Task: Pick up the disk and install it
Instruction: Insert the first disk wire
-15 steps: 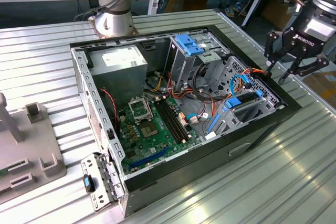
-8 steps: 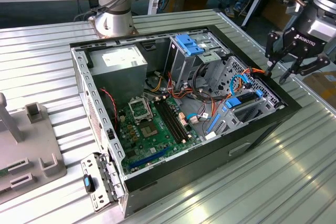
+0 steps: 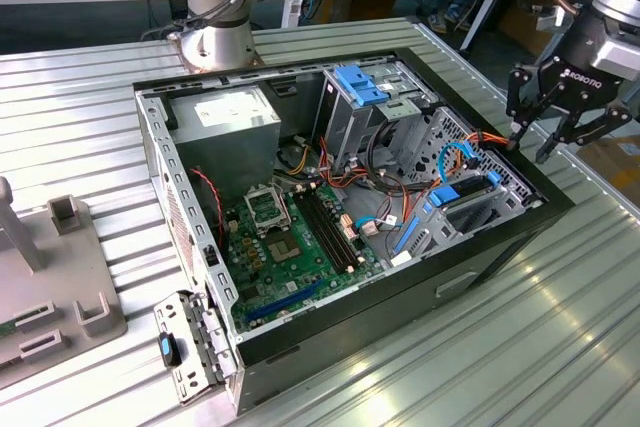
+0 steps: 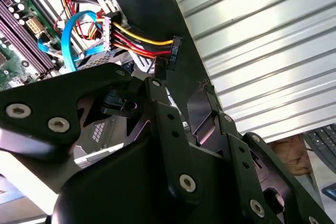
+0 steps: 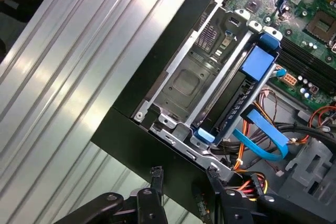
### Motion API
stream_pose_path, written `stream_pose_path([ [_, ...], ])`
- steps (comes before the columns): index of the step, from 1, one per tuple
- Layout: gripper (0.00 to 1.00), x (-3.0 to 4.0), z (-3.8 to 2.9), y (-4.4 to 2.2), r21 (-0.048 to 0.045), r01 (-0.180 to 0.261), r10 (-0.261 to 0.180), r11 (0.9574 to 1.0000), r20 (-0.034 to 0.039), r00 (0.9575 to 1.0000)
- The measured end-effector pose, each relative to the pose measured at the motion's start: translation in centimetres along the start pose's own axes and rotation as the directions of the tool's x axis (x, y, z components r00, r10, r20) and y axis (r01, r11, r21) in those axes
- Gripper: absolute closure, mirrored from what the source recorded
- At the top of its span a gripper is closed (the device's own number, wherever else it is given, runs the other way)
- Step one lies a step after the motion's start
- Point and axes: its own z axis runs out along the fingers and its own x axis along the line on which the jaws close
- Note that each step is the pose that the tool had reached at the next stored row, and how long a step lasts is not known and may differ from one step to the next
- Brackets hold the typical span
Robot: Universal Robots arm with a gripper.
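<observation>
Your hand (image 3: 548, 139) hangs part open and empty above the computer case's black rim (image 5: 134, 129), the disk (image 5: 227, 114) seemingly seated on edge in the drive cage (image 5: 184, 85) nearby; a careless descent could snag the loose power cables (image 4: 142, 40) or strike that rim.

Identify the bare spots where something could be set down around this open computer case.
Free: the ribbed table along the computer case's black wall, toward the exterior view's right. Crowded: inside the case with cables; the open gripper hovers at its edge.
</observation>
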Motion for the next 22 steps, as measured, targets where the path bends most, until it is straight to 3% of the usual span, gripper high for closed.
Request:
stream_pose_path([
  [4, 0.56, -0.11, 0.03, -0.02, 0.0015, 0.028, -0.028, 0.9996, -0.0021, 0.9996],
  [7, 0.56, -0.84, -0.04, -0.5, 0.0023, 0.039, -0.039, 0.9992, -0.0027, 0.9992],
  [13, 0.56, -0.85, -0.04, -0.51, 0.0033, 0.056, -0.056, 0.9984, -0.004, 0.9984],
  [16, 0.56, -0.85, -0.03, -0.51, 0.0072, 0.133, -0.133, 0.991, -0.0098, 0.991],
  [22, 0.56, -0.85, -0.03, -0.5, 0.0083, 0.159, -0.159, 0.9872, -0.0121, 0.9872],
])
